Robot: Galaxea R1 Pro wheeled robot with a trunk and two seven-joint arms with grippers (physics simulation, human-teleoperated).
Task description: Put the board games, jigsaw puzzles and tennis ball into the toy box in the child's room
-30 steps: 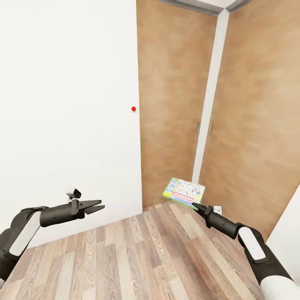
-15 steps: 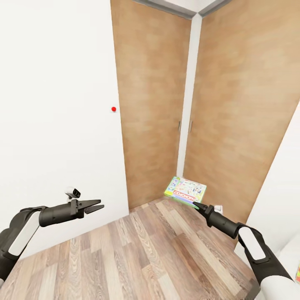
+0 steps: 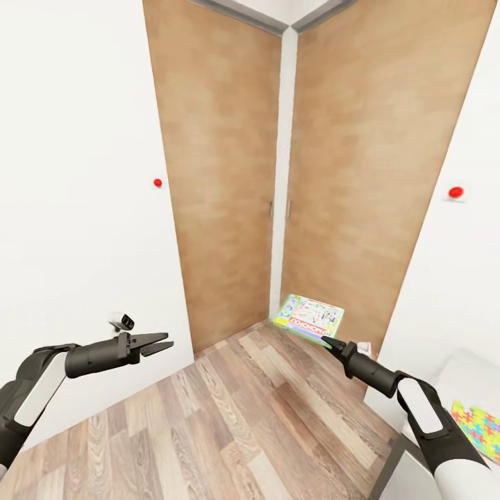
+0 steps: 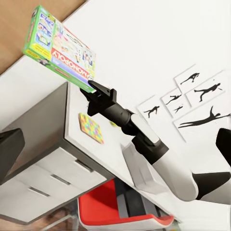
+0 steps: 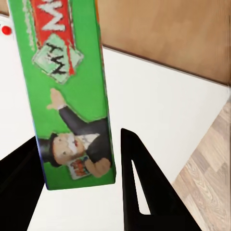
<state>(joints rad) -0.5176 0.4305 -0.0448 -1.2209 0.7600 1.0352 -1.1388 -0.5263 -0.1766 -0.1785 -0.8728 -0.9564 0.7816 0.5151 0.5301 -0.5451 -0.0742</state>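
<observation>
so the right gripper has its fingers clamped on one edge of a board game, a thin white-green-red box. in the head view the box sticks out flat past the fingertips, held up in the air in front of the wooden doors, well above the plank floor. in the right wrist view the green side of the box sits right between the two dark fingers, one on each face. the left gripper is out in front with its fingers a bit apart and nothing between them. behind the right arm a jigsaw puzzle lies flat on the pale table, well away from either set of fingers. the left wrist view catches the same puzzle on the table top, just under the held box. there's a red button on the white wall past the left fingers and another red button on the wall at the right.
</observation>
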